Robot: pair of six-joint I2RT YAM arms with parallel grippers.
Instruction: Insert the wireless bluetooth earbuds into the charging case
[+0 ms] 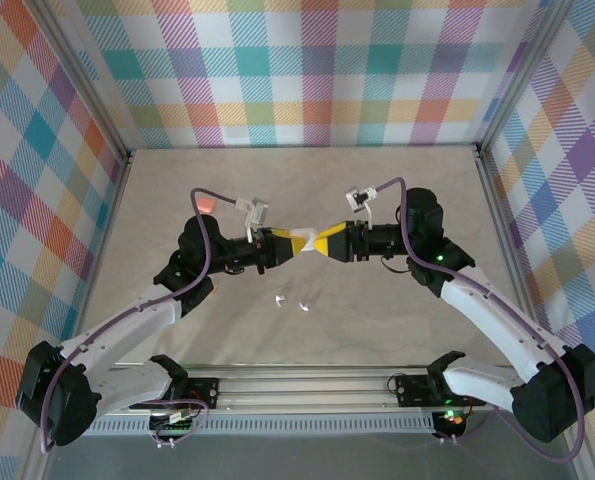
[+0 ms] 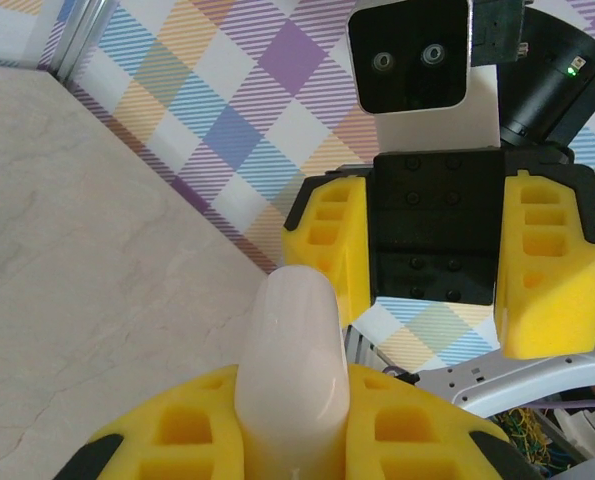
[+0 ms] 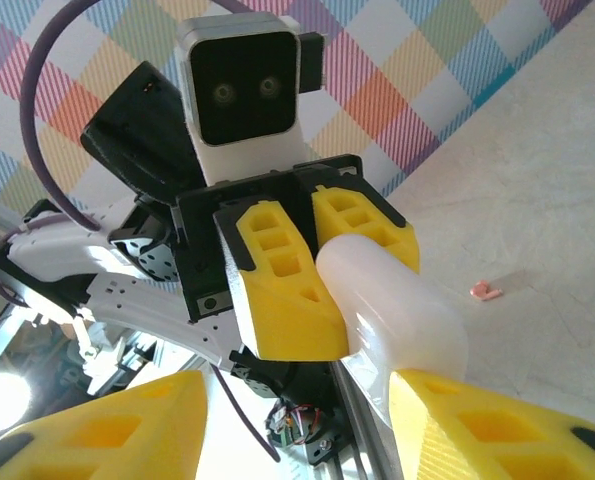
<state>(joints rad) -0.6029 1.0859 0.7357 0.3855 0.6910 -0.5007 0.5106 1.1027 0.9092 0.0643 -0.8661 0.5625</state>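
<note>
L pincer (image 1: 285, 246): tight on white case (image 1: 302, 240).
R pincer (image 1: 324, 243): wide, facing L pincer.
White buds (image 1: 279, 299) (image 1: 302, 306): on table (image 1: 397, 180), near both pincers.

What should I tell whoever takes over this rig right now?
Left gripper: shut on the white charging case, held above the table.
Right gripper: open, jaws facing the case's free end.
Two white earbuds lie on the table, on the near side of the grippers. One pink earbud lies on the table too.
Done: case picked up.
Left: these earbuds are all outside the case. Its lid looks closed, so open it, then seat them.
</note>
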